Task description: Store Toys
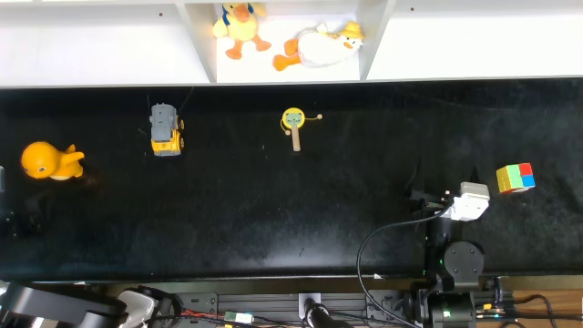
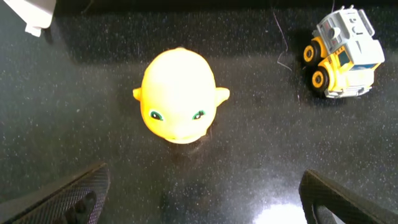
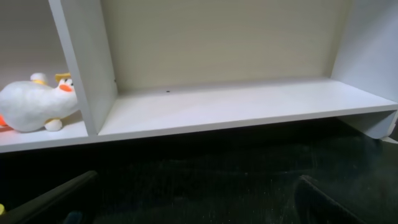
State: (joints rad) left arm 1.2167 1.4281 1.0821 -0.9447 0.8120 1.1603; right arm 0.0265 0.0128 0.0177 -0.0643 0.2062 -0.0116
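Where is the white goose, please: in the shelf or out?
In: the goose lies in the shelf, middle compartment, beside a duck.

No writing can be read anywhere; faint marks on the toy truck (image 2: 344, 53) may be moulding.

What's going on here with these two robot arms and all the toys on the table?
The arms are putting toys away in a white shelf. A yellow plush duck and a white plush duck lie in its middle compartment. The left claw is open and holds nothing, with the round yellow toy just ahead of it. The right claw, also open, faces the shelf's right compartment. The toy truck, the small rattle and the colour cube sit on the black table.
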